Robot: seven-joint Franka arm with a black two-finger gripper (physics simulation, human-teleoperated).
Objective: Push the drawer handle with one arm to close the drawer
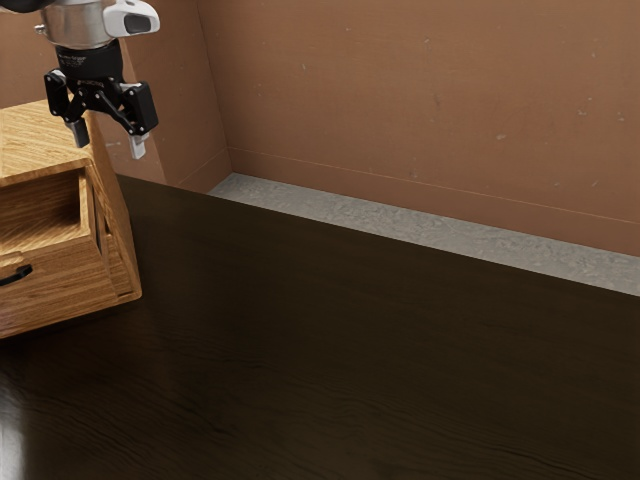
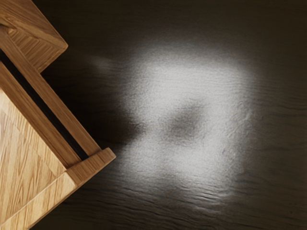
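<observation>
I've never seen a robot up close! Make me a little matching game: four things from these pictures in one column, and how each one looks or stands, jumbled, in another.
Things
1. Drawer
2. Handle
3. Gripper
4. Tabletop

Colours and states
A. Raised, its two fingers apart with nothing between them
B. Dark, with faint wood grain
C. Partly out, so you can see into it
D. Small and black, on a light-brown wooden front

Right pairs: 1-C, 2-D, 3-A, 4-B
</observation>
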